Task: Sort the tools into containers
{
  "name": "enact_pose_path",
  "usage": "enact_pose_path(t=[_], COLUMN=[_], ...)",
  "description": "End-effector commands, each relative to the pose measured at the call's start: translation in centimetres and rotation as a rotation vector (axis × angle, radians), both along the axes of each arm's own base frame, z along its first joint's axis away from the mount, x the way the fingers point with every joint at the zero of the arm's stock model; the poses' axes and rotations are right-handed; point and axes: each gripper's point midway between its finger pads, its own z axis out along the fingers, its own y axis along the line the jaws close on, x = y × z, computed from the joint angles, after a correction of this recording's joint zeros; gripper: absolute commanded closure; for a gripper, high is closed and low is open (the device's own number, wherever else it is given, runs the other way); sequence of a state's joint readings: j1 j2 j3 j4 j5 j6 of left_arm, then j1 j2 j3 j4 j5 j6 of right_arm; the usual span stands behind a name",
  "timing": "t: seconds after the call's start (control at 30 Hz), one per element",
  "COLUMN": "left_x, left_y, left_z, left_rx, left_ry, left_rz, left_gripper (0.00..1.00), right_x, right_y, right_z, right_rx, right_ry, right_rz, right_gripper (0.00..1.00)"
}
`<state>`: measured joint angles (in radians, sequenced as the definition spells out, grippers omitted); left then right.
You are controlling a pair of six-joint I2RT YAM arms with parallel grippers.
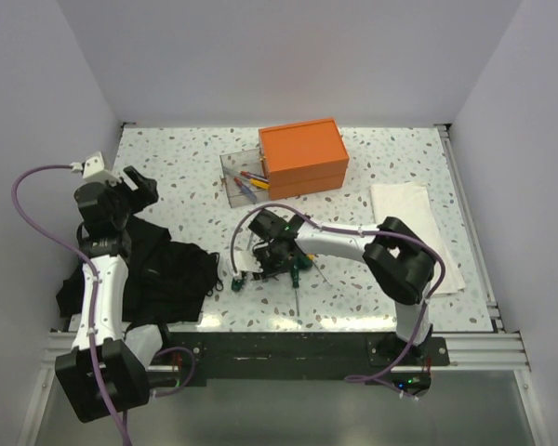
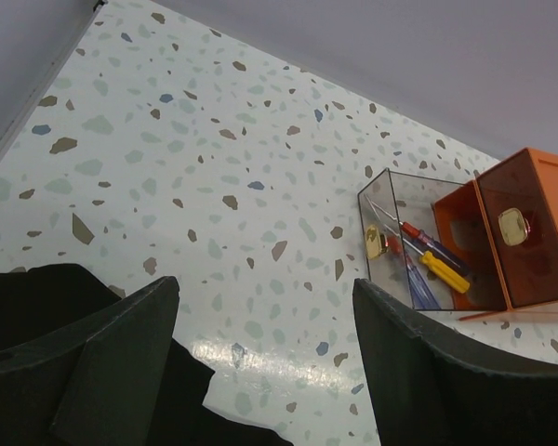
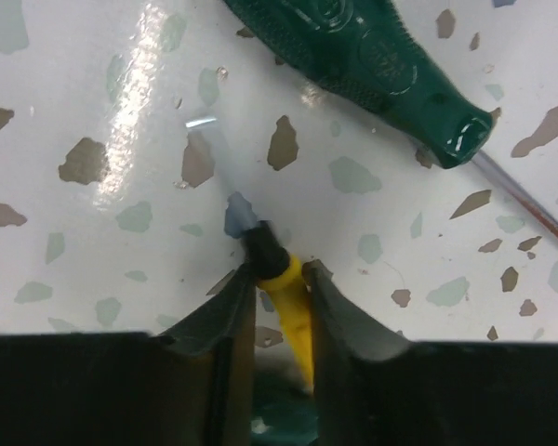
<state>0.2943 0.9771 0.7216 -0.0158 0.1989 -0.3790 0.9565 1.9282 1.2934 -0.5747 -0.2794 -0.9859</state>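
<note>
My right gripper is shut on a yellow screwdriver low over the table, both fingers pressing its handle just behind the black collar. A green-handled screwdriver lies on the table just beyond it. In the top view the right gripper hovers among scattered tools in the middle front. The clear bin holds several screwdrivers and stands against the orange box. My left gripper is open with nothing in it, raised at the left and looking toward the clear bin and the orange box.
A black cloth lies bunched beside the left arm. A white folded towel rests at the right, near the right arm's elbow. White walls close the table on three sides.
</note>
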Motion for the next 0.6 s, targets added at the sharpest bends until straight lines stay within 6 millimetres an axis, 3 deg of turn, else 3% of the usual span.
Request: enact_pose_path(t=[0.0,0.03,0.1,0.17,0.23,0.37,0.4,0.47,0.5,0.57], left_x=[0.8,0.9,1.2,1.5,1.8,2.1,2.1,2.1,2.0,2.0], left_y=[0.1,0.2,0.3,0.3,0.2,0.1,0.1,0.1,0.1,0.1], left_z=[0.7,1.2,1.2,1.6,1.4,1.1,0.9,0.7,0.6,0.6], left_rx=[-0.012,-0.005,-0.003,-0.006,-0.019,-0.035,-0.037,-0.040,-0.041,-0.041], left_ry=[-0.038,-0.045,-0.040,-0.048,-0.048,-0.046,-0.042,-0.035,-0.032,-0.029], left_rz=[-0.007,-0.009,-0.008,-0.010,-0.016,-0.017,-0.017,-0.018,-0.018,-0.018], left_gripper=[0.20,0.20,0.20,0.20,0.20,0.21,0.21,0.21,0.21,0.21], right_x=[-0.1,-0.5,-0.9,-0.9,0.4,4.9,6.8,10.1,12.0,14.6], right_y=[-1.0,0.2,0.0,1.4,2.9,6.6,7.1,8.3,8.6,9.5], right_z=[1.0,3.6,7.2,12.6,16.2,20.8,20.1,21.9,20.5,21.9], right_rx=[-0.021,0.062,0.138,0.285,0.377,0.559,0.561,0.645,0.632,0.689], right_ry=[-0.010,0.014,0.075,0.135,0.137,0.193,0.173,0.158,0.133,0.106], right_rz=[0.033,0.047,0.014,-0.044,-0.110,-0.447,-0.544,-0.702,-0.782,-0.853], right_gripper=[0.95,0.98,1.00,1.00,1.00,1.00,1.00,1.00,1.00,1.00])
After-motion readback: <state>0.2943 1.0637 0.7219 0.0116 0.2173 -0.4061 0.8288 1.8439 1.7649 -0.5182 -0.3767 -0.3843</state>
